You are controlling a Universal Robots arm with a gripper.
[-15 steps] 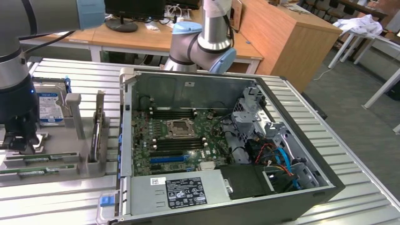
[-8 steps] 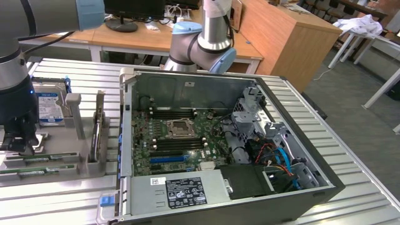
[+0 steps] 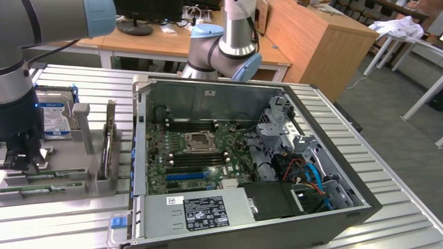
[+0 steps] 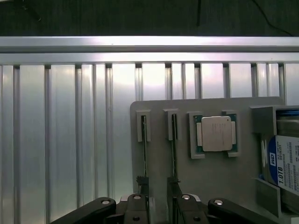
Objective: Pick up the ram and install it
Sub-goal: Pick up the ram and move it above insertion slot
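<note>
Grey fixture plate [image 3: 72, 179] sits on the ribbed tabletop [image 3: 62, 223] at the exterior view's left, beside the open PC case [image 3: 332, 207].

Ext. view: we find the tool [image 3: 21, 158] low over the plate's near end. The ram [image 3: 49, 177] stands on edge in the plate, just beside the tool toward the exterior view's right. Its long axis runs approx. left-right in that view. A hard drive [image 3: 55, 122] stands behind it. The motherboard [image 3: 201, 150] is well apart, inside the case. We judge the ram not yet installed.

Wrist view: tool [image 4: 159, 207] is part open, w/ nothing between the fingers [image 4: 184, 210]. The ram [image 4: 174, 149] shows edge-on in its slot in the plate [image 4: 210, 177]. A second stick [image 4: 144, 154] lies parallel, just beside it. Both long axes run straight away from the tool toward the tabletop's [image 4: 70, 140] far rail. One finger lines up approx. w/ each stick, and the gap between fingers sits over bare plate. We judge the tool centred between the two sticks, not on either. Its closing line crosses their long axes. A CPU [image 4: 216, 134] rests in its pocket beyond the ram, hard drive [image 4: 285, 163] further along.
</note>
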